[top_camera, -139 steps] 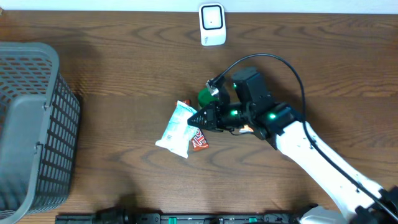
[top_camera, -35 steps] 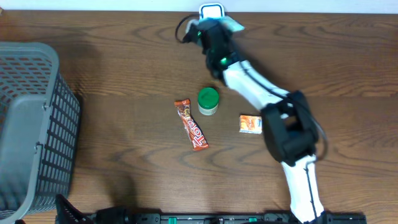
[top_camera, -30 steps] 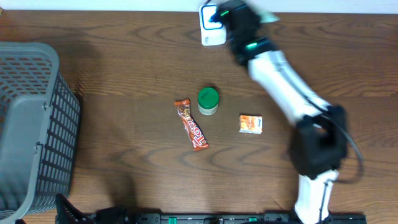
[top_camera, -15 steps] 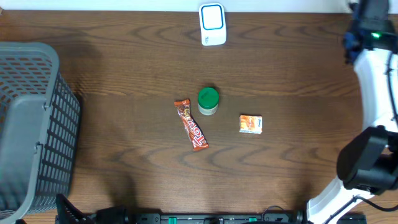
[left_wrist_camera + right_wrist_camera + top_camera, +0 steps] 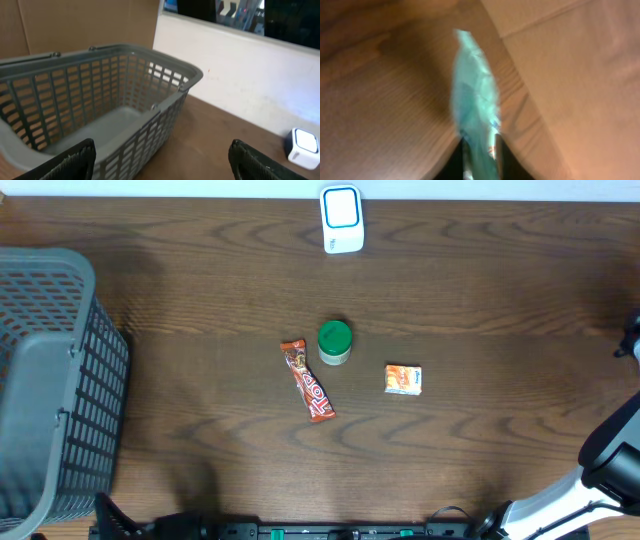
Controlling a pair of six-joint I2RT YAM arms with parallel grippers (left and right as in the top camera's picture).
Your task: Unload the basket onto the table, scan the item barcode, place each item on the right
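A: Requesting changes, left to right.

B: Finding basket point(image 5: 45, 380), bar point(image 5: 307, 380), jar point(image 5: 334, 342), scanner point(image 5: 341, 220) and packet point(image 5: 404, 379) lying as before on the table point(image 5: 200, 300). Missing only the pouch, gone from beside the bar. Tracing it up to the scanner about a second back, then away rightward. Now catching just a sliver of the right arm point(image 5: 612, 470), withdrawing past the far right edge.

A: Asking for the meaning.

B: Judging the pass at the scanner probably done and the pouch being carried off for setting down. Not confirming a read, seeing no sign either way.

A: Querying the hands.

B: Reporting left gripper point(image 5: 161, 147) standing wide, holding nothing, facing the basket. Reporting right gripper point(image 5: 480, 150) pinching the pouch point(image 5: 472, 95) narrowly at its lower end. Suspecting a loosening, but not telling it from a blurred frame.

A: Comparing views.

B: Getting no pouch from overhead, but the table layout and the left gripper's fingers. Getting the pouch solely from the right wrist view, standing upright over wood grain beside a paler surface at right. Getting from the left wrist view the basket's inside, and the scanner low at far right.
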